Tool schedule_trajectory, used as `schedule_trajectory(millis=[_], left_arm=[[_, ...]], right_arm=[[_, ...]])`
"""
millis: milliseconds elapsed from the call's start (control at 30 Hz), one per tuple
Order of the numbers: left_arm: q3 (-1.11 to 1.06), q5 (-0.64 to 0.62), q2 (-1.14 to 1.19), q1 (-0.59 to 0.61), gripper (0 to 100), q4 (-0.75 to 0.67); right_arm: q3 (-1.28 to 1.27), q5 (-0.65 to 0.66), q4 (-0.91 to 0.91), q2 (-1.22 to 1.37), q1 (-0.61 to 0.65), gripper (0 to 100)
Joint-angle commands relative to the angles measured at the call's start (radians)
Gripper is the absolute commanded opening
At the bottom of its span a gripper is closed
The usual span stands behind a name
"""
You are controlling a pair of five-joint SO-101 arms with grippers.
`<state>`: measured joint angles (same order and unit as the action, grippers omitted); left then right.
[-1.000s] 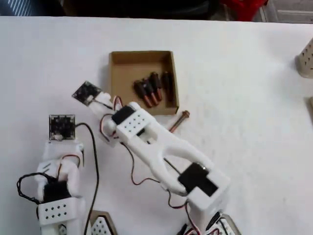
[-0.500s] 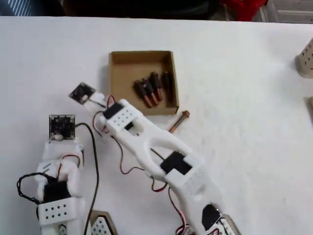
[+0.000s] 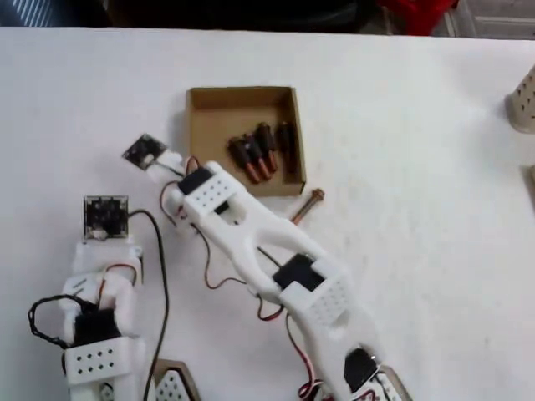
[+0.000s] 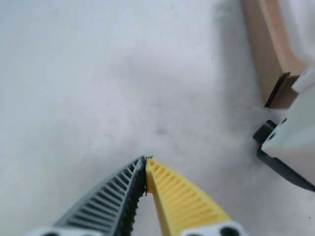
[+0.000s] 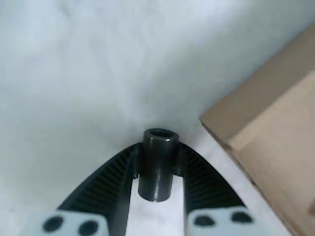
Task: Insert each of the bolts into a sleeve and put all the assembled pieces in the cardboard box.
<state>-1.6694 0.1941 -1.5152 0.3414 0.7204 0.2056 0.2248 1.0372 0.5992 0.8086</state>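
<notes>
Sleeve [image 5: 158, 164] is clamped between the right gripper's [image 5: 158, 153] fingers at the cardboard box's [image 3: 242, 90] eight o'clock, so its open end should stay unobstructed and in line with the loose bolt [image 3: 307, 205] at the box's five o'clock, while the left gripper [image 4: 145, 169] rests pinched together, empty.

No text, number or sign can be read. The cardboard box [image 5: 268, 115] beside the right claw [image 5: 158, 150] shows plain faces.
</notes>
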Motion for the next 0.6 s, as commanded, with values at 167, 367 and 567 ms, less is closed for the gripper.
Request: schedule_trajectory(millis=[167,367,567], left_arm=[[0.052,0.006,-0.016,0.008,2,0.002],[0.044,0.006,-0.018,0.007,2,-0.005],[0.043,0.005,-0.018,0.007,2,-0.005]], right_arm=[[0.025,0.0,0.099,-0.044,-0.036,1.8],[-0.04,0.0,0.262,-0.251,-0.044,1.8],[-0.338,0.0,0.246,-0.588,-0.12,1.8]])
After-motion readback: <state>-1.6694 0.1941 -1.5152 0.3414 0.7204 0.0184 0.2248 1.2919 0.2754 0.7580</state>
